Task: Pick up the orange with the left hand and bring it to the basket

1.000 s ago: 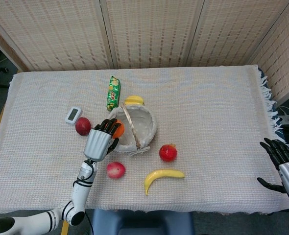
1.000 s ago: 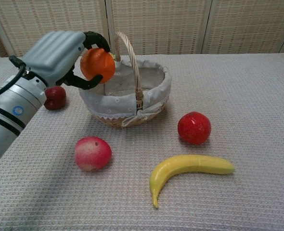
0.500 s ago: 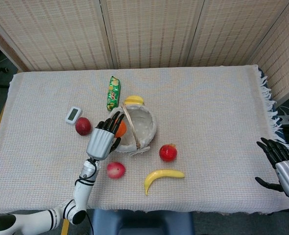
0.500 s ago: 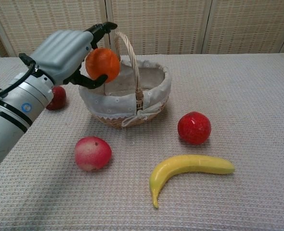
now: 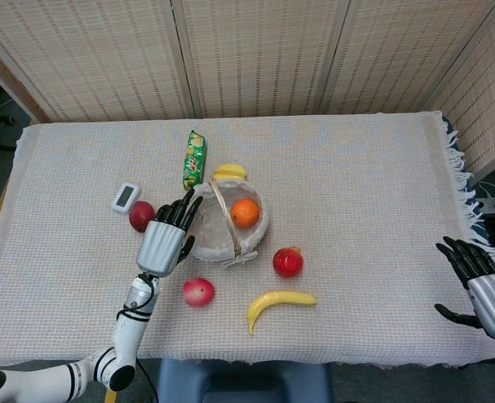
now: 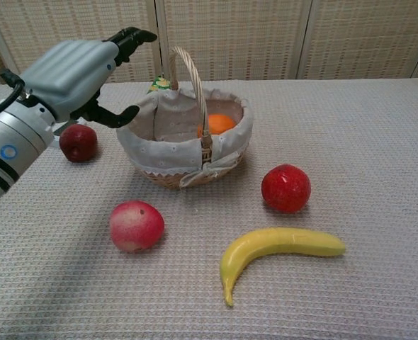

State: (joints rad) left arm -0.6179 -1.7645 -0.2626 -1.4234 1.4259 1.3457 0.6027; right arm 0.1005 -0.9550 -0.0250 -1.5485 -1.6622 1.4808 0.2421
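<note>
The round orange (image 5: 244, 211) lies inside the woven wicker basket with the pale cloth lining (image 5: 260, 225), toward its far side, and nothing grips it. The left hand (image 5: 167, 236) hangs just to the left of the basket's rim with its fingers (image 6: 130, 35) spread and nothing between them, so the fruit lies to the right of that hand and slightly farther off, with the basket wall between the two. The basket's arched handle (image 6: 189, 83) runs from near to far across the middle of the basket, and the orange sits to the right of it. The left hand is much the nearer; the right hand (image 5: 481, 281) rests with fingers apart and empty, at the right edge of the cloth-covered worktop (image 5: 365, 168), well apart from the basket. Judging by this, the delivery looks done, and what remains is to draw the left hand away to the left without catching the rim. A green snack packet (image 5: 195, 159) lies beyond the basket, and its printing is too small to read; the small white timer (image 5: 125, 196) at the left shows a display with no digits that can be made out.
</note>
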